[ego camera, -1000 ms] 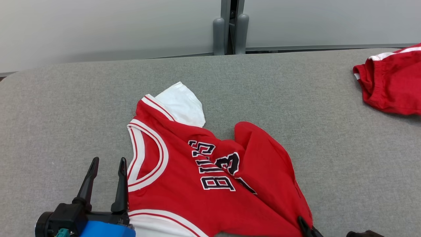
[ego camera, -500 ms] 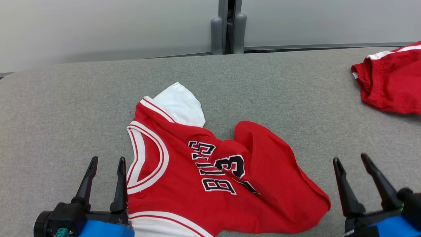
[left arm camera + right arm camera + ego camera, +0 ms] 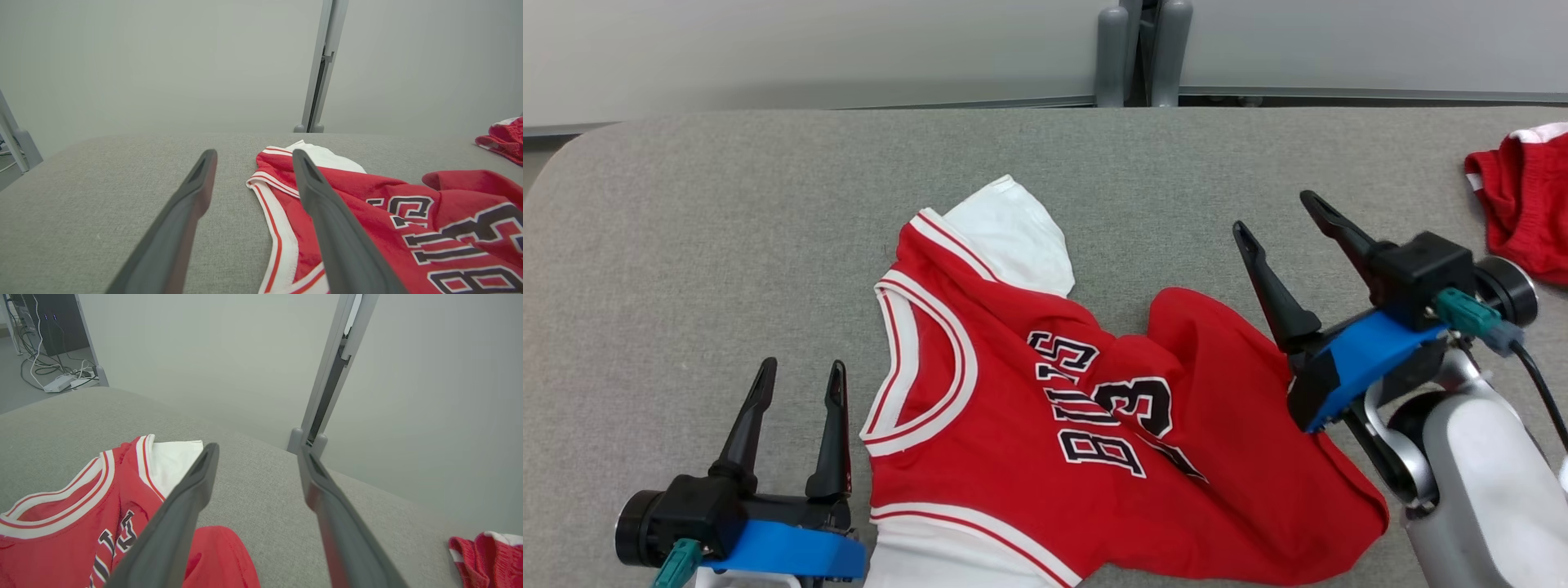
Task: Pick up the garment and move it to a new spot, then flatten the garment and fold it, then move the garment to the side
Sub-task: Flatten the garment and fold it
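Note:
The garment (image 3: pixel 1045 425) is a red jersey with white trim, white sleeves and black lettering, lying crumpled on the grey table (image 3: pixel 686 245) in the head view. My left gripper (image 3: pixel 801 367) stands open and empty just left of the jersey's neckline. My right gripper (image 3: pixel 1274 212) is open and empty, raised over the jersey's right part, its fingers pointing to the far side. The left wrist view has my left gripper (image 3: pixel 254 153) open, with the garment (image 3: pixel 367 196) to its right. In the right wrist view, the open right gripper (image 3: pixel 258 447) looks past the garment (image 3: pixel 81 510).
A second red piece of clothing with white trim (image 3: pixel 1523 212) lies at the table's far right edge, also seen in the wrist views (image 3: pixel 504 136) (image 3: pixel 486 555). A grey post (image 3: pixel 1143 49) stands behind the table against the pale wall. Cables lie on the floor (image 3: pixel 57 371).
My right gripper let go of the jersey's lower right hem, opened, and rose up and forward over its right side. The hem settled on the table. The head camera shifted; the left gripper stayed put.

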